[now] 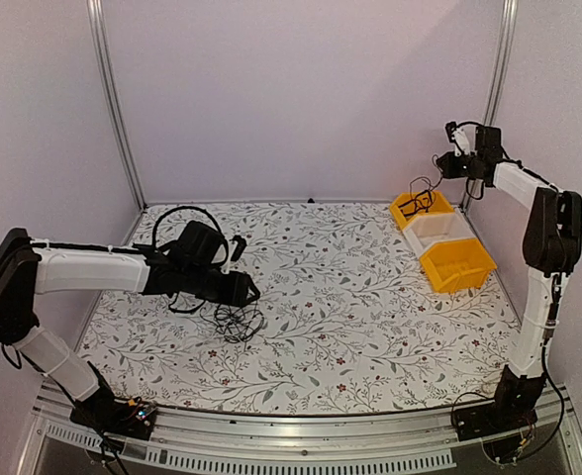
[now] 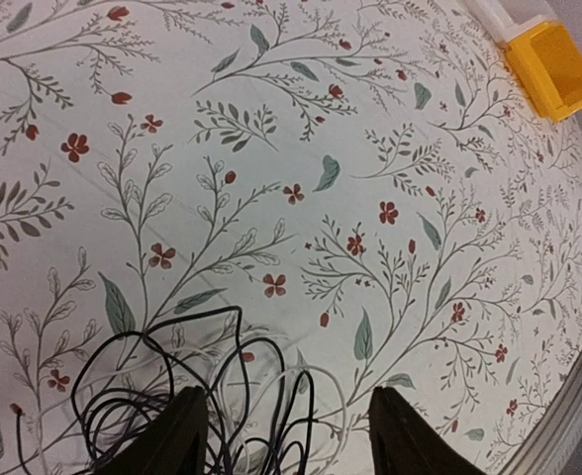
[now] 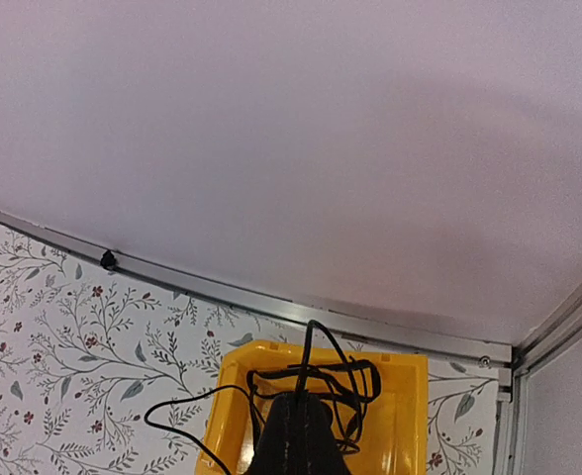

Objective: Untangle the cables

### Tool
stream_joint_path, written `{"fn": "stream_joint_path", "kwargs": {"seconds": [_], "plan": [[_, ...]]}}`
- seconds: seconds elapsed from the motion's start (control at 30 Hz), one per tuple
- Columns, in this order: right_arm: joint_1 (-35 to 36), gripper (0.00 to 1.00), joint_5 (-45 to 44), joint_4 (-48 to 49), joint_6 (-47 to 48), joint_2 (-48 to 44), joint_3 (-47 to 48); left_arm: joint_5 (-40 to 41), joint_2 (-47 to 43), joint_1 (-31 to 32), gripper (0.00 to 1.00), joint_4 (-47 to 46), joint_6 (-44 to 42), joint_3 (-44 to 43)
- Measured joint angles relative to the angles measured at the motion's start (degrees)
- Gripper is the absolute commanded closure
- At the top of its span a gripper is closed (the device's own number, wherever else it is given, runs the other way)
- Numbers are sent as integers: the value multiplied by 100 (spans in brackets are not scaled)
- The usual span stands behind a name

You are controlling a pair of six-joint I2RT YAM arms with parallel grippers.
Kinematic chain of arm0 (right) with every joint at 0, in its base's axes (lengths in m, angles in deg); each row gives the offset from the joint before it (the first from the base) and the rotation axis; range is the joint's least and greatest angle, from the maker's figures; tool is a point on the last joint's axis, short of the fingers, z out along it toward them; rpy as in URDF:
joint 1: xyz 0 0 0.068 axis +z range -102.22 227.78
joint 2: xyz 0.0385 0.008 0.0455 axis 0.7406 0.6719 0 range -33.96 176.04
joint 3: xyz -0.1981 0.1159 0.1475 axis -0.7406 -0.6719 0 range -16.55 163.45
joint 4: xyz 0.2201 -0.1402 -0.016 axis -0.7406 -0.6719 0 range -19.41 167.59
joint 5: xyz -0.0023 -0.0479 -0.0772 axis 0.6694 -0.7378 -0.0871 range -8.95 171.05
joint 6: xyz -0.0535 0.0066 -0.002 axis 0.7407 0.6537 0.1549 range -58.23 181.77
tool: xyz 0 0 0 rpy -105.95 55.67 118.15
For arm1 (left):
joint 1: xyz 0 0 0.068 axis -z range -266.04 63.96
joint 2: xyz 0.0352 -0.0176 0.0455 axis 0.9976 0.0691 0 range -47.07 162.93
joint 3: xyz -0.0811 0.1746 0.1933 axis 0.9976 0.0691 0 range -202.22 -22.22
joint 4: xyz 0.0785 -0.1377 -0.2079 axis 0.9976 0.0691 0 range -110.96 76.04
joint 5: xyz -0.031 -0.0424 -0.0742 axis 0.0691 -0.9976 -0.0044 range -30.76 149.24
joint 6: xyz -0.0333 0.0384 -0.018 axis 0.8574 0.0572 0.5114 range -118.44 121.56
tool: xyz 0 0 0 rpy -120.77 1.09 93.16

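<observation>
A bunch of thin black cables [image 1: 238, 320] lies on the flowered table left of centre. My left gripper [image 1: 249, 293] hangs just above its far edge. In the left wrist view the left gripper [image 2: 291, 435] is open, its fingers [image 2: 184, 437] astride the right part of the cables [image 2: 172, 396], with a pale wire among them. My right gripper [image 1: 442, 166] is raised at the back right, shut on one black cable [image 1: 422, 198] that hangs into the far yellow bin [image 1: 402, 212]. In the right wrist view the right gripper [image 3: 299, 404] pinches the looped cable [image 3: 370, 381] above that bin [image 3: 400, 416].
A white bin [image 1: 437, 228] and a second yellow bin [image 1: 457, 265] stand in a row next to the far yellow one at the right. That second yellow bin also shows in the left wrist view [image 2: 551, 64]. Grey walls and metal posts [image 1: 113, 99] enclose the table.
</observation>
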Motion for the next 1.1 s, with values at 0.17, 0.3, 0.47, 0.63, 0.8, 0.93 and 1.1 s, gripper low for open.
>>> {"fn": "stream_joint_path", "kwargs": {"seconds": [0.17, 0.3, 0.47, 0.63, 0.8, 0.93, 1.1], "plan": [[0, 100, -387, -286, -269, 0, -638, 42, -66, 20, 41, -9, 79, 111], [0, 100, -560, -330, -417, 0, -601, 79, -68, 66, 42, -2, 136, 212], [0, 100, -656, -258, -566, 188, -321, 120, -164, 122, 42, 37, 219, 271], [2, 100, -669, -210, -691, 485, -267, 190, -310, 175, 42, 129, 293, 273], [42, 100, -634, -210, -857, 844, -116, 278, -376, 236, 42, 225, 402, 273], [116, 100, -570, -188, -1021, 1049, 52, 356, -424, 332, 42, 345, 522, 273], [234, 100, -522, -151, -1161, 1220, 162, 459, -439, 444, 41, 492, 675, 273]]}}
